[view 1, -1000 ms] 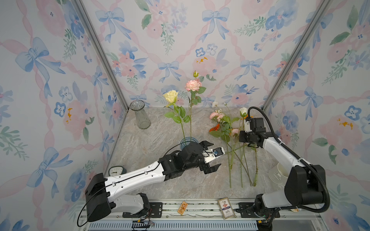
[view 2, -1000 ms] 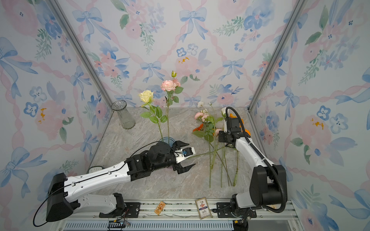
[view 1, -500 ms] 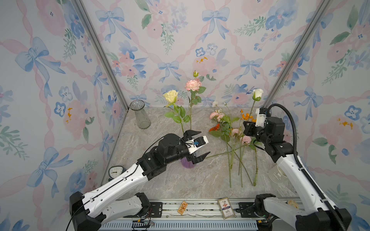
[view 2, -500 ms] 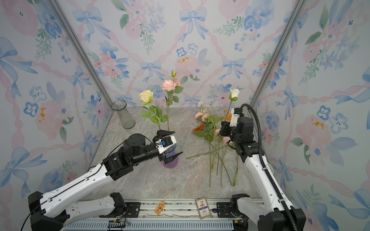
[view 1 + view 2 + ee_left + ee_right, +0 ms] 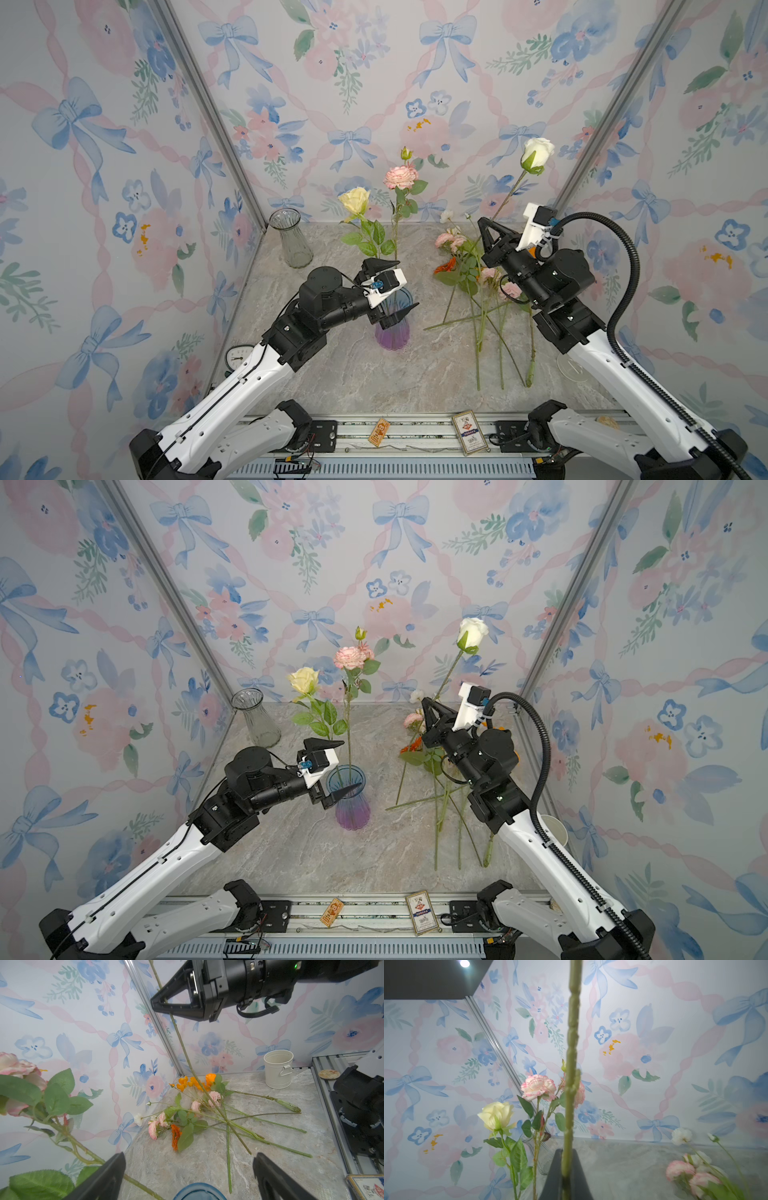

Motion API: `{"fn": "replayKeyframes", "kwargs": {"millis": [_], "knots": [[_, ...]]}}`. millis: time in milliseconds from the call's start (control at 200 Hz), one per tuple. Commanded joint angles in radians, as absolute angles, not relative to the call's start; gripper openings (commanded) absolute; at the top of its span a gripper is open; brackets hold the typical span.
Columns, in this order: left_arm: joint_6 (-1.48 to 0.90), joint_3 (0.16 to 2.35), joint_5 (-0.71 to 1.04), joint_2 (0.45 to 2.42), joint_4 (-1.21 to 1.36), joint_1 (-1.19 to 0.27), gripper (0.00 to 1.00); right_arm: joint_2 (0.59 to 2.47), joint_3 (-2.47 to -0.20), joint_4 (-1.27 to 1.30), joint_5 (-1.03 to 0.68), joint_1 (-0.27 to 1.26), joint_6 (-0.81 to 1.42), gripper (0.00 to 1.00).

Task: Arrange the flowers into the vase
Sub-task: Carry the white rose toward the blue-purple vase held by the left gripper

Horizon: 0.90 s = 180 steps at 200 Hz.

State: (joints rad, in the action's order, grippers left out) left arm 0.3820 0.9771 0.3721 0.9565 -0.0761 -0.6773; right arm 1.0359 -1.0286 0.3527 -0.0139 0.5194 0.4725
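– Two vases on the table (image 5: pixel 374 386)? Confirm count and position.
– Confirmed, two. Reference: blue-to-purple vase (image 5: pixel 392 332), near table centre. Second: clear glass vase (image 5: pixel 290 239), well behind and to the left of the reference.
– Stems in the reference vase?
– Two, both upright: one cream rose (image 5: pixel 355 199), one pink rose (image 5: pixel 400 177) with one closed bud above it.
– Grippers, count and state?
– Two. Left gripper (image 5: pixel 408 284) at the vase mouth, jaws spread wide, gripping nothing. Right gripper (image 5: pixel 481 222) up and to the right of the vase, jaws pressed together on the stem of one white rose (image 5: pixel 537 153). Bloom high above that gripper, stem tilted, lower end down among the loose stems. Contact with the table not determinable.
– Remaining flowers?
– One loose pile (image 5: pixel 182 1114), flat on the table to the right of the vase, stems crossing. One orange gerbera (image 5: pixel 445 266) on the side nearest the vase. Several pink roses, orange poppies and small white blooms beyond. Exact stem count not determinable.
– Other items?
– One white bucket (image 5: pixel 278 1069) past the pile, far right of the vase. One small clock (image 5: pixel 237 357) left of the vase, at the table edge.
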Motion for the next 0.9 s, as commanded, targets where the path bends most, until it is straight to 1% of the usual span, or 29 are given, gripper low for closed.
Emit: {"fn": "replayKeyframes", "kwargs": {"millis": [0,230,310,515,595,695,770,895], "knots": [[0.382,0.972,0.419,0.955,-0.079,-0.665,0.98,1.052,-1.033,0.566,0.049,0.564,0.5,0.0],[0.377,0.974,0.425,0.941,-0.078,-0.649,0.98,1.075,-1.034,0.701,0.095,0.639,0.472,0.0],[0.378,0.975,0.426,0.939,-0.079,-0.643,0.98,1.105,-1.049,0.712,0.103,0.663,0.458,0.0],[0.372,0.98,0.443,0.951,-0.079,-0.637,0.98,1.202,-1.016,0.851,0.106,0.722,0.487,0.0],[0.37,0.981,0.447,0.943,-0.078,-0.635,0.98,1.24,-0.985,0.903,0.118,0.768,0.425,0.0],[0.38,0.974,0.433,0.929,-0.078,-0.634,0.98,1.298,-0.93,1.032,0.159,0.817,0.377,0.0],[0.38,0.973,0.426,0.924,-0.079,-0.631,0.98,1.343,-0.902,1.107,0.169,0.829,0.39,0.0],[0.379,0.975,0.438,0.929,-0.077,-0.624,0.98,1.388,-0.86,1.161,0.215,0.855,0.406,0.0]]}}
